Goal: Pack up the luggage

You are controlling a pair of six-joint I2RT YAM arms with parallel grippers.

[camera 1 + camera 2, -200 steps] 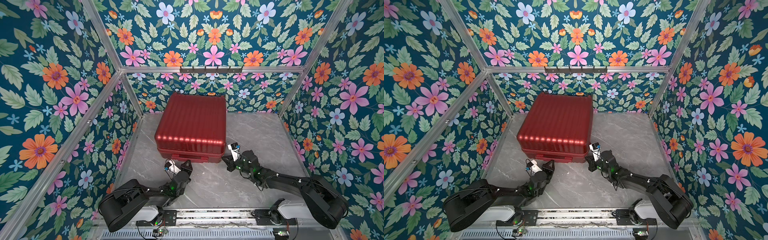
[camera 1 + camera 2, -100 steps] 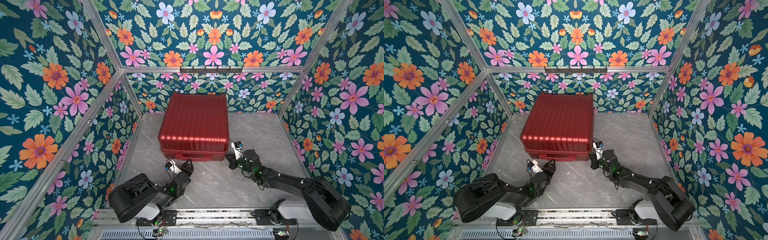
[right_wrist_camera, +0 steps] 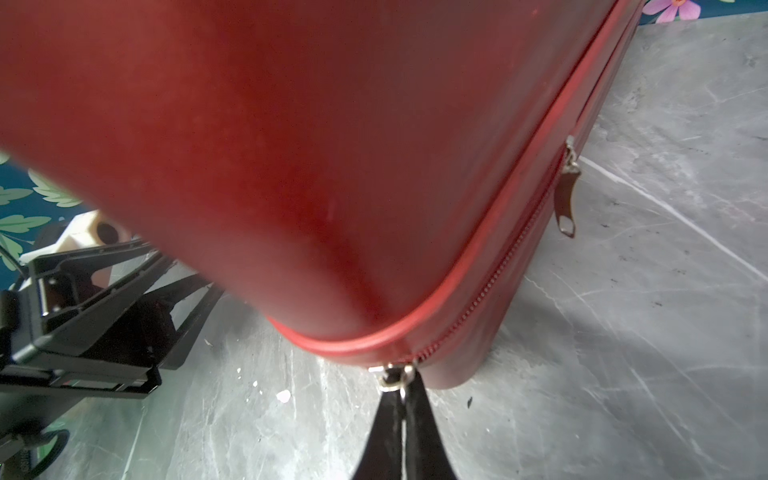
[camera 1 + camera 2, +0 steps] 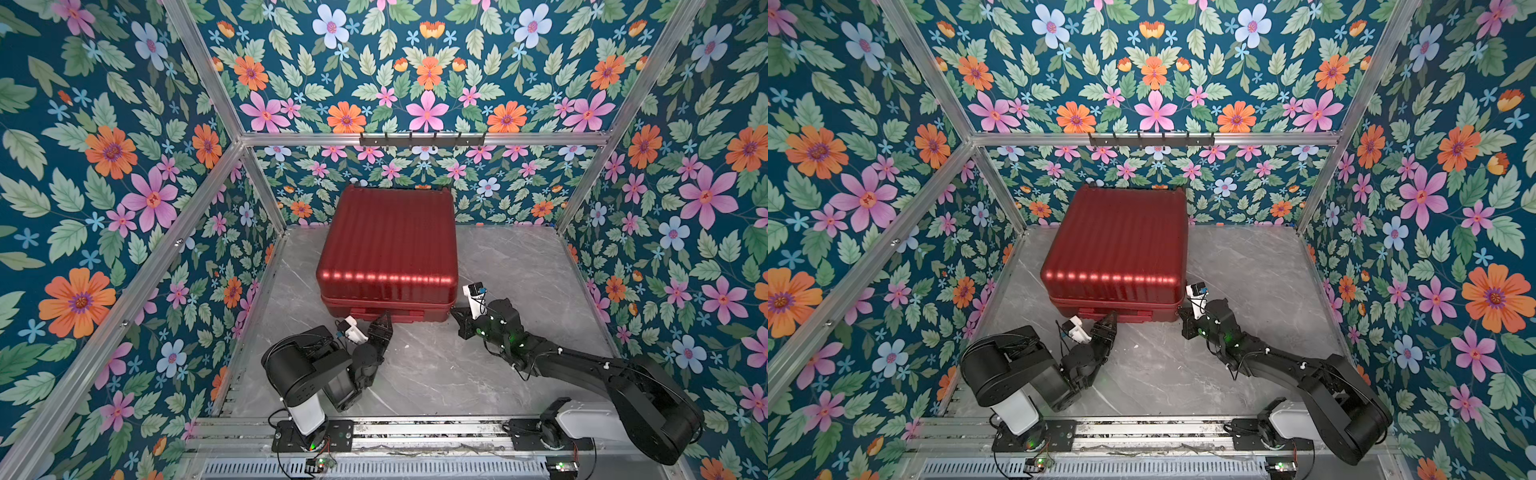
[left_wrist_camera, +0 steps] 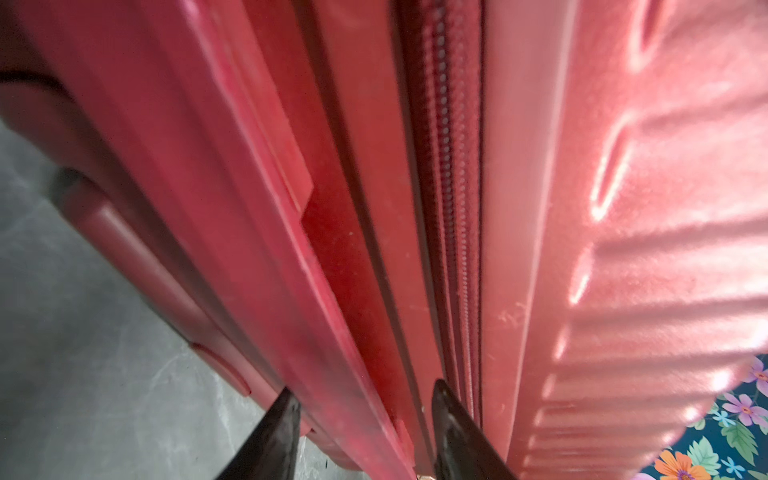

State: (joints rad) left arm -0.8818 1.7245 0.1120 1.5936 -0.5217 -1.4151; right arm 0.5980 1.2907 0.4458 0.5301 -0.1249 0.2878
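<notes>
Fingertips of the right gripper are pressed tight together on a zipper pull at the near right corner of the suitcase. The left gripper stands partly open at the suitcase's front side, its two fingers apart on either side of a raised ridge and gripping nothing that can be made out. Both arms work over a grey marbled table walled in by flower-patterned panels. In both top views the dark-red ribbed suitcase lies flat and closed toward the back of the table, slightly left of middle, its rear edge close to the back panel and its front side facing the arms. A zipper runs along the seam between the two shells. A second zipper pull hangs loose farther along that seam, well apart from the pinched one.
</notes>
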